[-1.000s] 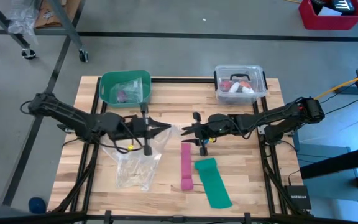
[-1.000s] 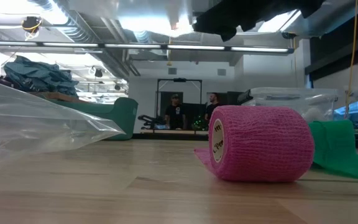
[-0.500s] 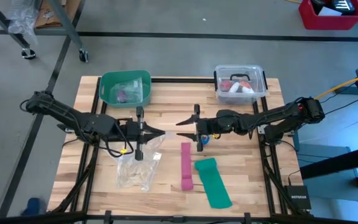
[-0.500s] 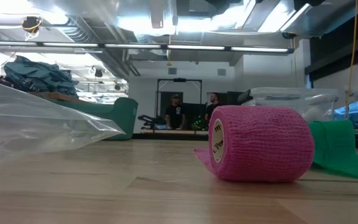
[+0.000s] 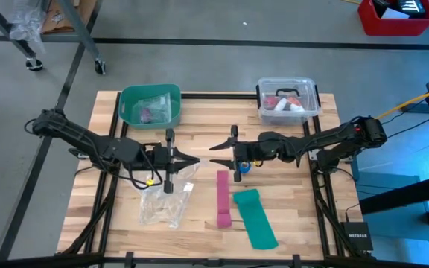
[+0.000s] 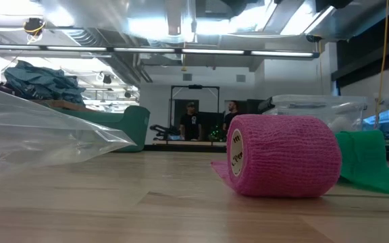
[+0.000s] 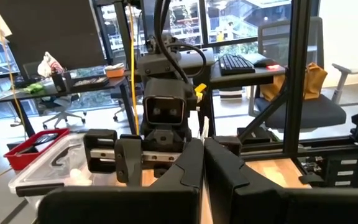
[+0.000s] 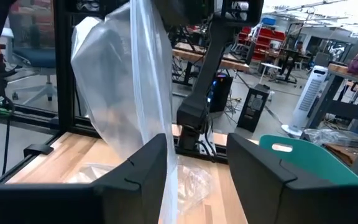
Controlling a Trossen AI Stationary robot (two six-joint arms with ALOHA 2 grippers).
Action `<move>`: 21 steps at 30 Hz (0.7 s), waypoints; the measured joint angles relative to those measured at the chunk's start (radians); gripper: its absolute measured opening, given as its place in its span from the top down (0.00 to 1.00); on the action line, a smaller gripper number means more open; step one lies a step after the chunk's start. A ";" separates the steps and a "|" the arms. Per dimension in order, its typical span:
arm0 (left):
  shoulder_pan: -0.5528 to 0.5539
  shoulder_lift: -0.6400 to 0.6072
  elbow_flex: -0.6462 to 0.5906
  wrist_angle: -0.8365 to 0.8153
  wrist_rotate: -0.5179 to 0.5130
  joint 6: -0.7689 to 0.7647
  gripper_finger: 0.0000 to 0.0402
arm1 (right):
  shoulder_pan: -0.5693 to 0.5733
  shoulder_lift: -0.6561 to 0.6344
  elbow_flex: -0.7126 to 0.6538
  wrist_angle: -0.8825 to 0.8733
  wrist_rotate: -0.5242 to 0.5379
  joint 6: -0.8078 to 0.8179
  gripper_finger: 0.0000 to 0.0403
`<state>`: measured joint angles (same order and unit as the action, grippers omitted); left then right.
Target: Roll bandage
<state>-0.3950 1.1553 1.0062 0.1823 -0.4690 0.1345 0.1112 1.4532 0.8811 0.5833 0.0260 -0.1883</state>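
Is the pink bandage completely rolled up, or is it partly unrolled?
Partly unrolled. The pink bandage lies as a strip with a roll at its near end.

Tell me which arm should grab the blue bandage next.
Right, probably: the right gripper is open and empty with the bandage just beside it, while the left gripper is shut on the plastic bag.

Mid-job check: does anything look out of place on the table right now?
Yes. The bag hangs crumpled from the shut left gripper, one end lifted, right in front of the open right gripper. The pink strip lies partly unrolled, and the green strip lies askew beside it.
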 joint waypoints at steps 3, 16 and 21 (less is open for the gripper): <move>0.000 0.000 0.000 0.015 0.000 0.003 1.00 | 0.000 0.015 0.021 -0.001 -0.007 0.000 0.58; -0.008 0.000 0.000 0.023 0.002 0.006 1.00 | 0.000 0.074 0.087 -0.088 -0.035 0.000 0.59; -0.019 0.000 0.000 0.042 0.002 0.036 1.00 | 0.000 0.074 0.086 -0.120 -0.030 0.000 0.75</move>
<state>-0.4143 1.1553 1.0058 0.2243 -0.4668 0.1704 0.1112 1.5269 0.9668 0.4630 -0.0036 -0.1886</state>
